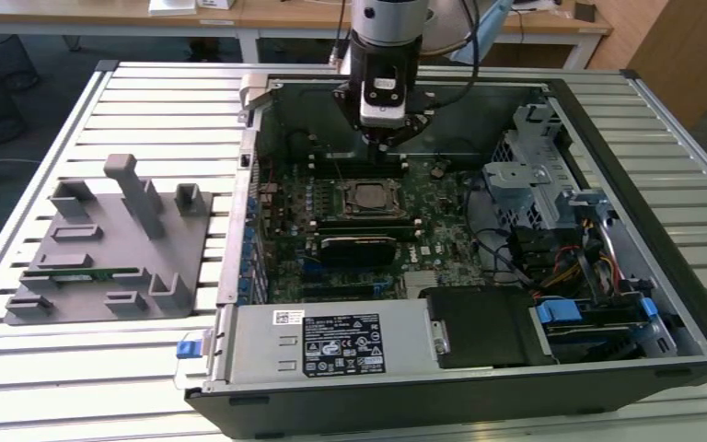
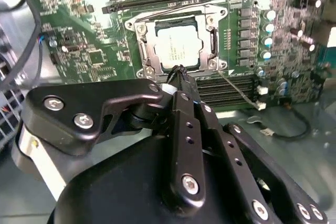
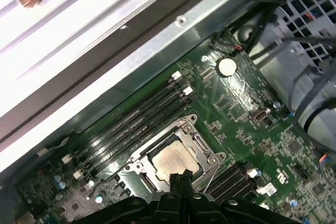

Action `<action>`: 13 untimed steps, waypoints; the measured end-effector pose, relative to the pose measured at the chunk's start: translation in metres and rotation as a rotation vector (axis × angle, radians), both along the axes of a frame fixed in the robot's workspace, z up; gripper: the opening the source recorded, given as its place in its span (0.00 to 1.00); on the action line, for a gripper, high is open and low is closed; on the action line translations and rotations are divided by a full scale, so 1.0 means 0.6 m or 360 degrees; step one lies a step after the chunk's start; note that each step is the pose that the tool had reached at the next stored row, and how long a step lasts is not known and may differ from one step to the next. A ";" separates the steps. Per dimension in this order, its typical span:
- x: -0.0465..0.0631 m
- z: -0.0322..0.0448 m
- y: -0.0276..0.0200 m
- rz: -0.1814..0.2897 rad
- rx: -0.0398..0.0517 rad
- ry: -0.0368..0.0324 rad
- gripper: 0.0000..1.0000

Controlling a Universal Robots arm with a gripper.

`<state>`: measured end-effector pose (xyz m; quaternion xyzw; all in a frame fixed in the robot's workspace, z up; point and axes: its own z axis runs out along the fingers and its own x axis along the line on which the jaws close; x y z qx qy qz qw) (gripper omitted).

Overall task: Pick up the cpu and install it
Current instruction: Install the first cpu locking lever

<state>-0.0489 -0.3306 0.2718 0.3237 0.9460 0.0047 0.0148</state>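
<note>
The small, flat, square, silvery-grey cpu (image 2: 178,48) is sitting inside the black square-framed motherboard socket (image 2: 143,51), so placement is looking done. The black 2-finger gripper (image 2: 178,71) is hovering just above it, fingers pinched together and gripping nothing. I cannot tell whether the socket is latched.

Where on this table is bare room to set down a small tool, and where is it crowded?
Bare slats of the table lie beyond the grey fixture and before it, up to the case. Inside the case, around the cpu, is crowded with cables.
</note>
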 end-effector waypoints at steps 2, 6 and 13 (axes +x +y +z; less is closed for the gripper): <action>0.000 0.000 0.0000 0.0057 0.0000 0.0000 0.11; 0.000 -0.001 0.0000 0.0174 0.0000 0.0000 0.11; 0.000 -0.002 0.0000 0.0377 0.0000 0.0000 0.11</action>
